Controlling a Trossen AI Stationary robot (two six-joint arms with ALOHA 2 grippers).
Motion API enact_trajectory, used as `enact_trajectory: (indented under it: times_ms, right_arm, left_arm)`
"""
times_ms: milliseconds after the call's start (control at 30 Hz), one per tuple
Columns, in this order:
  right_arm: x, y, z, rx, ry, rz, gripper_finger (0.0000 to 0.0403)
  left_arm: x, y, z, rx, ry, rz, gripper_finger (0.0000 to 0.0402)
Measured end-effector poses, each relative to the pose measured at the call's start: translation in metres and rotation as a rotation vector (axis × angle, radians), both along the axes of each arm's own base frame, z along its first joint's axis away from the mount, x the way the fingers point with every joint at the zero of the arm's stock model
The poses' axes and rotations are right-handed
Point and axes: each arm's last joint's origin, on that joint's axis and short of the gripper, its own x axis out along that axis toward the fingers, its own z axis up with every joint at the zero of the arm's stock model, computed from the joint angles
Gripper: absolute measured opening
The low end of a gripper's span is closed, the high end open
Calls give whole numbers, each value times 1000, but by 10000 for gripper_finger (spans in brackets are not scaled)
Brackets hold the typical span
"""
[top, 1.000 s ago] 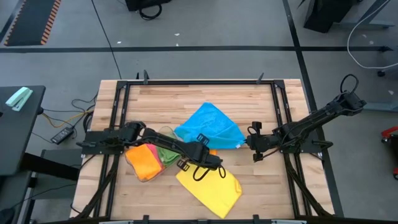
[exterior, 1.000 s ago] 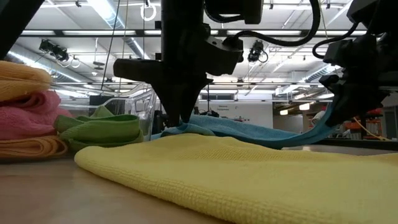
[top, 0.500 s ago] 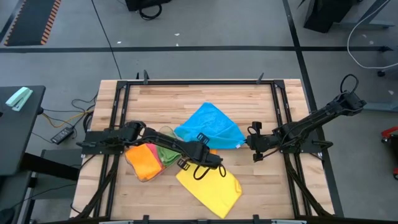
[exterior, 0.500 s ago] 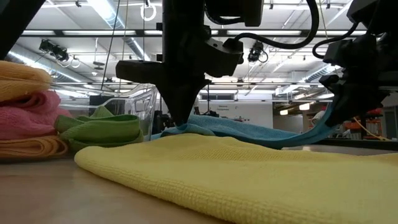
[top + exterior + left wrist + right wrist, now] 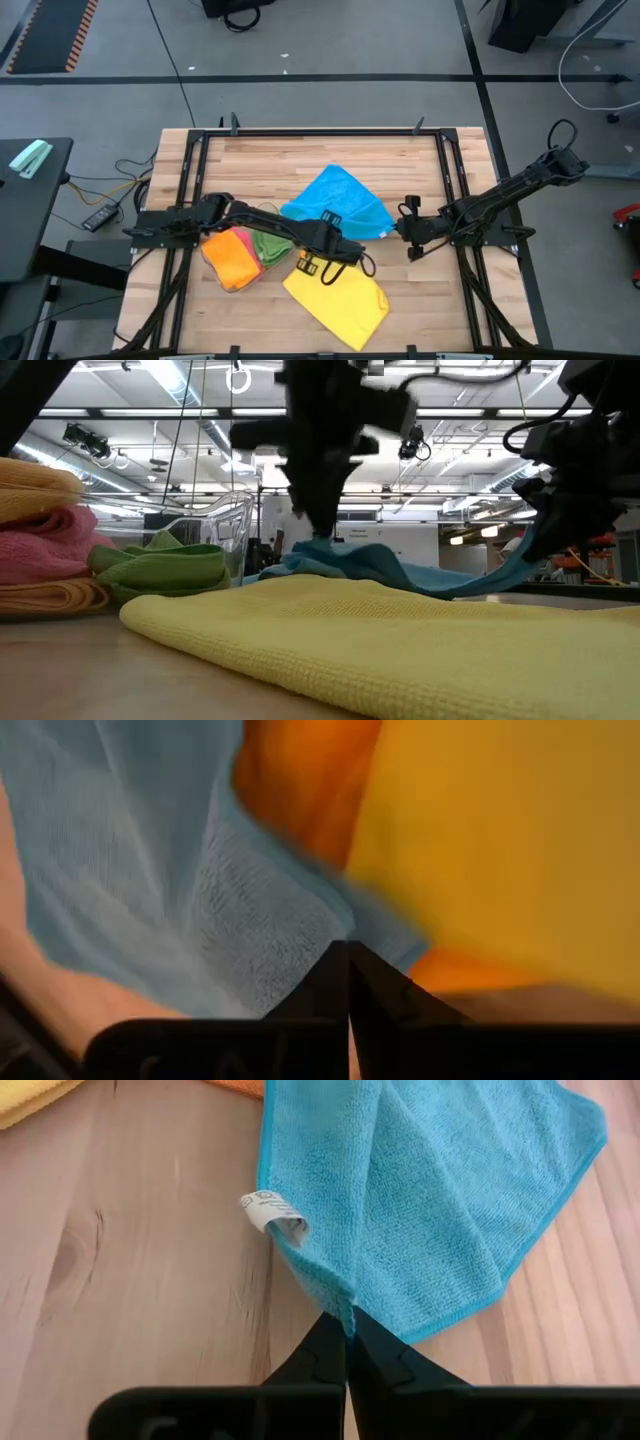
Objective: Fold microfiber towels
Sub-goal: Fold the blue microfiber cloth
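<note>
**Both end effectors pinch the blue towel at neighbouring corners**

The blue towel [image 5: 335, 203] lies spread near the middle of the wooden tabletop [image 5: 260, 160]. The left end effector [image 5: 318, 226] is clenched on the towel's near corner, beside the yellow towel [image 5: 338, 300]; in the left wrist view its fingers [image 5: 345, 982] meet in a point on blue fabric. The right end effector [image 5: 397, 230] grasps the towel's right corner, its fingers [image 5: 345, 1345] closed on a gathered edge next to a small white label [image 5: 272, 1215]. In the low view this corner hangs lifted off the tabletop, the cloth stretching down from it.

The yellow towel lies flat at the front of the tabletop. To its left sit folded orange [image 5: 226, 260], pink [image 5: 243, 241] and green [image 5: 270, 246] towels, stacked close together inside a clear plastic bin [image 5: 225, 520].
</note>
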Motion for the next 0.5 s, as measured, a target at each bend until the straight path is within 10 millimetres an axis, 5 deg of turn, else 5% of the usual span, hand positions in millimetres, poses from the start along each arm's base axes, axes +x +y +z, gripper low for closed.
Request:
enact_trajectory:
  times_ms: [233,500]
  right_arm:
    - [3,3,17,69,-2,54,6]
    - [0,8,24,234,74,87,6]
  left_arm:
    - [11,-8,40,-210,-146,85,5]
    - [13,-28,48,-331,-210,80,5]
